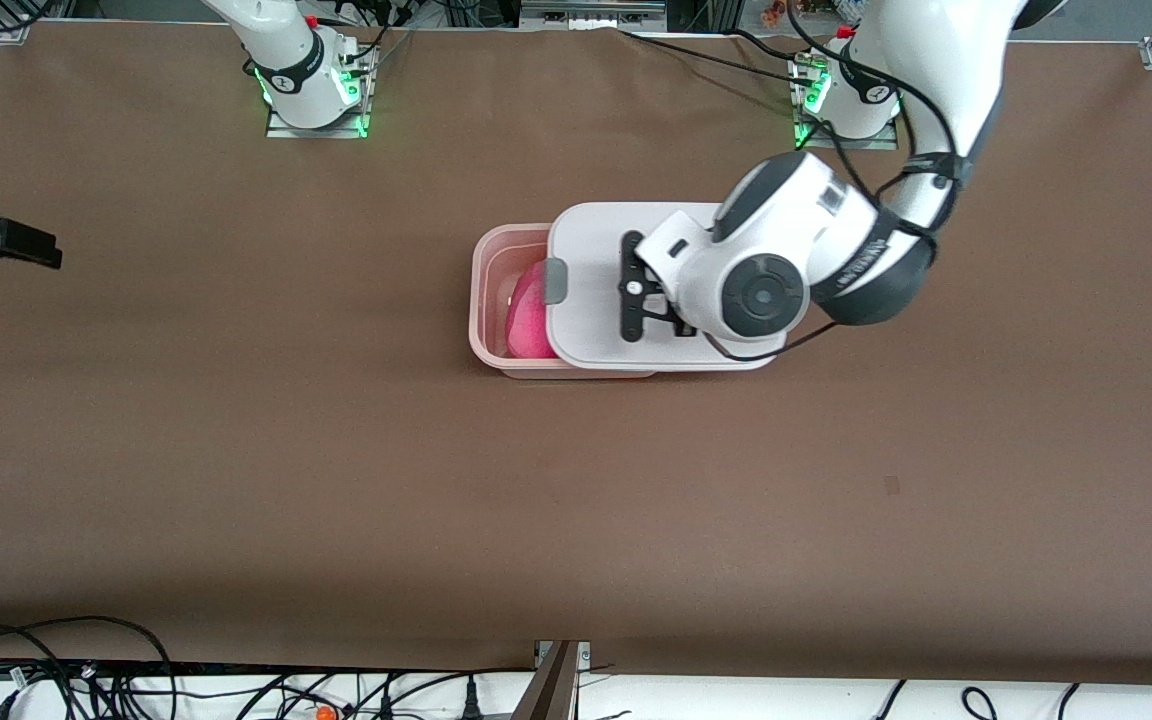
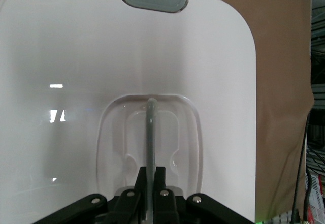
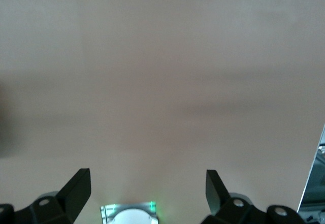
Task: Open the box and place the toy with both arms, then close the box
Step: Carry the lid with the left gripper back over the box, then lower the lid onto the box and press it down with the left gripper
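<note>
A: Left gripper [image 1: 636, 290] sits over the middle of the lid [image 1: 591, 300], fingers [image 2: 160, 181] pressed together on the clear handle [image 2: 151, 132] in the lid's recess. Handle blade runs up between the two pads in the left wrist view.

B: Lid seated on the box [image 1: 496, 300]?

A: No. Lid is offset toward the left arm's end of the table, covering most of the pink base. The base's end toward the right arm is uncovered. Whether the lid touches the rim or is lifted off it, cannot tell.

B: Toy?

A: Toy [image 1: 531, 315] lies inside the box, in the uncovered end, just past the lid edge from the left gripper. One grey clip [image 1: 554, 281] on that lid edge shows above it; the same clip appears at the lid's edge in the left wrist view. Rest of the toy is hidden under the lid.

B: Right gripper?

A: Right gripper [image 3: 148, 188] is spread wide, nothing between the fingers. It hangs over bare brown table [image 1: 236, 450], with its own arm's base below it in the right wrist view. Well apart from the box. That arm is moving.

B: Anything else near the left gripper?

A: Only the table surface around the box.
</note>
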`<state>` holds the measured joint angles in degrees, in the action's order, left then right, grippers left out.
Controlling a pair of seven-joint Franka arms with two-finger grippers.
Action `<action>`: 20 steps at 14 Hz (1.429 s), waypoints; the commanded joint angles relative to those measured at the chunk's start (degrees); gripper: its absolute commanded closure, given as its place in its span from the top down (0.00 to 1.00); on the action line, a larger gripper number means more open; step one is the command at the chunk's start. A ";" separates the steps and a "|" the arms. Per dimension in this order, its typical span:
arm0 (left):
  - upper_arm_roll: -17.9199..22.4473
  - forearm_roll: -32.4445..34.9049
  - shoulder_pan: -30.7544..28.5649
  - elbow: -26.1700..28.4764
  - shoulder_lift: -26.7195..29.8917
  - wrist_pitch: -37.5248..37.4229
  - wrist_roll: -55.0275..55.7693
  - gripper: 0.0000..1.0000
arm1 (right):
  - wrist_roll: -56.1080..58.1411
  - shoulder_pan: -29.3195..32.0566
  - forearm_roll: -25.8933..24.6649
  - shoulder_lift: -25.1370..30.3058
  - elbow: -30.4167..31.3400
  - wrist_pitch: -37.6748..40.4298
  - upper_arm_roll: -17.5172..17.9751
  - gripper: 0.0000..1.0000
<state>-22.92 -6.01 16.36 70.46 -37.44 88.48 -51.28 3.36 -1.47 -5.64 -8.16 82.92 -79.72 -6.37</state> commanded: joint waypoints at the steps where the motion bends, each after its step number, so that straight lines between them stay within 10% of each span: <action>1: 0.94 -1.11 4.11 -1.20 -1.06 3.70 4.50 0.00 | 0.86 -0.37 0.89 7.01 9.37 -3.61 0.30 1.00; 20: 1.12 5.13 10.10 0.91 -5.28 12.94 10.68 0.00 | 0.86 -0.37 2.21 5.87 3.66 0.97 0.13 1.00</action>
<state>-21.86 -2.15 26.23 70.64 -42.54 101.30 -39.68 3.71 -1.84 -4.24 -1.83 88.30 -80.22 -6.08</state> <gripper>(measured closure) 0.930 0.000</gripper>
